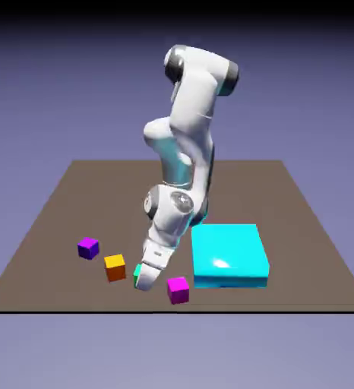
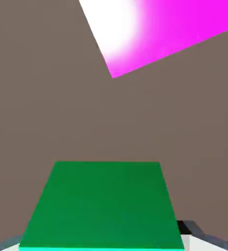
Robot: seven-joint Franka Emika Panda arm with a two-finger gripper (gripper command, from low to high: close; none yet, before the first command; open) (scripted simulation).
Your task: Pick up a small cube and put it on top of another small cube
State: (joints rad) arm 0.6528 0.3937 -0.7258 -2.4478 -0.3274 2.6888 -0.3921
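Hand view: claw (image 2: 101, 243) closed on green cube (image 2: 103, 206), magenta cube (image 2: 179, 24) near.

small cube near the hand (image 2: 103, 208): green, with a bright cyan-green strip along one edge in the hand view
cube beside it (image 1: 178, 290): magenta, blown out to white over part of its face in the hand view
cube on its other side (image 1: 115, 268): orange, its sides darker than its top
far cube (image 1: 88, 248): purple
large block (image 1: 229, 255): glossy cyan, with a white highlight
surface (image 1: 286, 228): plain brown
arm (image 1: 193, 102): white, with dark grey joint caps
backdrop: blue-violet
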